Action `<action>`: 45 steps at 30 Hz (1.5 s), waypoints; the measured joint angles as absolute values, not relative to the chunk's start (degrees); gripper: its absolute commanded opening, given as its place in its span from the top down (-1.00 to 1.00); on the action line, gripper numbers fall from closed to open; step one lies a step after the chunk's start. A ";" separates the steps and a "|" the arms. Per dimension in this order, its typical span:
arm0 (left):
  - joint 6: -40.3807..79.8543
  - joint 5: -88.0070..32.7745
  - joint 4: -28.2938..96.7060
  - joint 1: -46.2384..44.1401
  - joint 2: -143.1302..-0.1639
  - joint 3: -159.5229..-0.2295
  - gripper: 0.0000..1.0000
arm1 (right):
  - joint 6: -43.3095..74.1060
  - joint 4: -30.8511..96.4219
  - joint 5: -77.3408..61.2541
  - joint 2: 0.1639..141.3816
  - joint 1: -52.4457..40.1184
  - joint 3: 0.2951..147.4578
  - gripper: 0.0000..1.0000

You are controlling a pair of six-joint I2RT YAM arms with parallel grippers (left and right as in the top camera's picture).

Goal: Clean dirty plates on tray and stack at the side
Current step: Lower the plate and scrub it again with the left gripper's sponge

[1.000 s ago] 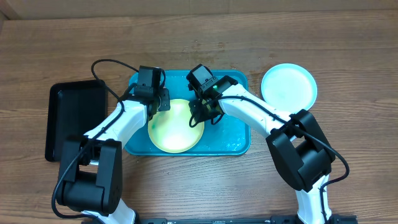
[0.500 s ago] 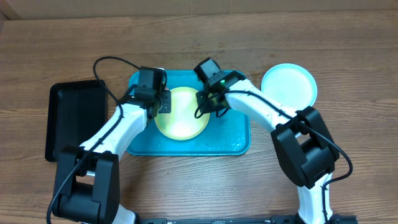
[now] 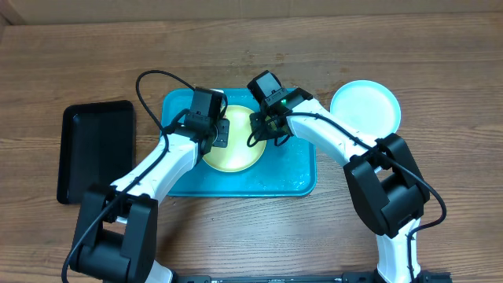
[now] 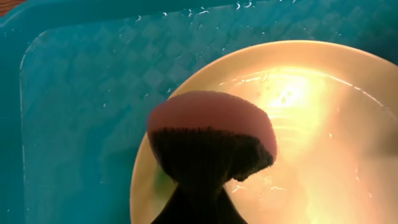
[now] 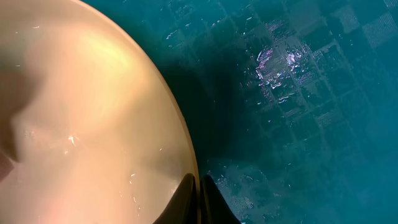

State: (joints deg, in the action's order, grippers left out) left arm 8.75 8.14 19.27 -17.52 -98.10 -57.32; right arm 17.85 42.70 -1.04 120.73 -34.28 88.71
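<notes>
Overhead, the turquoise tray [image 3: 295, 169] sits mid-counter [image 3: 440, 79], with a black tray [image 3: 94, 149] well apart on its left and a light blue plate [image 3: 365, 108] on the counter just off its far right corner. The yellow-green plate [image 3: 236, 153] lies inside the turquoise tray, toward its far side. The left jaws are over that plate's left part and the right jaws are at its right edge.

The left wrist view shows the left jaws pinching a sponge [image 4: 211, 137], pink on top and dark underneath, over the wet plate [image 4: 323, 124] near its left rim. Water beads on the tray floor [image 4: 81, 93].

The right wrist view shows the right jaws pressed together on the plate's rim [image 5: 186, 155], one tip on each side of it. Beside it the tray's patterned floor [image 5: 298, 93] glistens with water.
</notes>
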 measured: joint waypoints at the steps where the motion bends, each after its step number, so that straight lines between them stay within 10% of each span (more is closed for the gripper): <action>1: 8.75 8.69 19.03 -17.52 -98.56 -57.32 0.91 | 17.85 42.76 -1.06 120.73 -34.28 88.71 0.92; 20: 8.58 26.92 -0.16 -17.65 -105.41 -56.62 0.91 | 18.83 43.29 -1.06 120.73 -34.92 88.71 0.92; 45: 8.34 6.68 9.65 -17.54 -100.16 -56.49 0.91 | 18.17 41.19 -0.62 120.73 -35.77 88.71 0.93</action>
State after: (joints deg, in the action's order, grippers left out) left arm 8.34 6.68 9.65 -17.54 -100.16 -56.49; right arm 18.17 41.19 -0.62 120.73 -35.77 88.71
